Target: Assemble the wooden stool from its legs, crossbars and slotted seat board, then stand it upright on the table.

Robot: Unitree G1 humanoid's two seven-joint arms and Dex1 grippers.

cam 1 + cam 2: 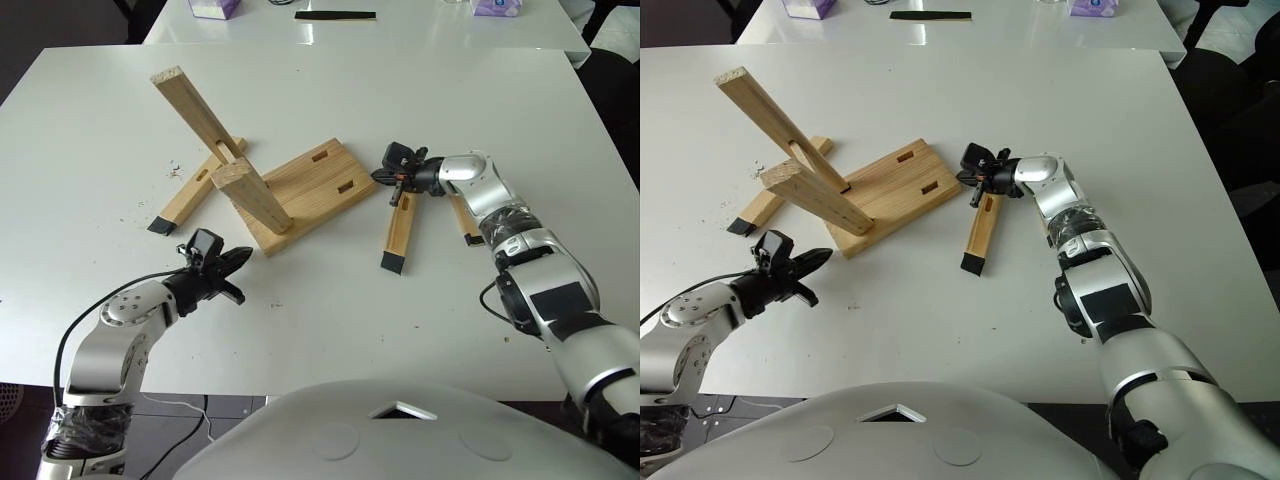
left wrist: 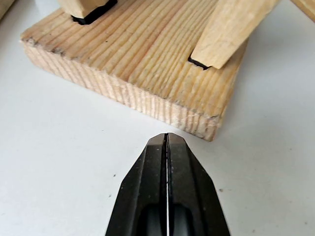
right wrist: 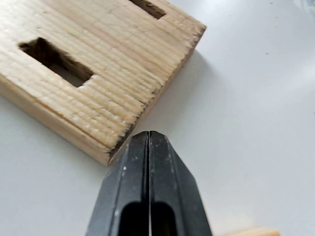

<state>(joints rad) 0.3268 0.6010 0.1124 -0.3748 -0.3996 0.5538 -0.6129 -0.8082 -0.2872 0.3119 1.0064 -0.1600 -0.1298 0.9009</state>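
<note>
The slotted seat board lies flat mid-table with two legs plugged into its near-left end: a long one leaning away to the left and a shorter-looking one leaning toward me. Two slots at its right end stand empty. One loose leg lies behind the board on the left, another to its right, and a third piece is partly hidden under my right arm. My left gripper is shut and empty, just short of the board's near corner. My right gripper is shut and empty, beside the board's right edge above the loose leg's top end.
Wood crumbs are scattered left of the board. A second table behind carries a black strip and small boxes. The white table has bare room at the right and along the front.
</note>
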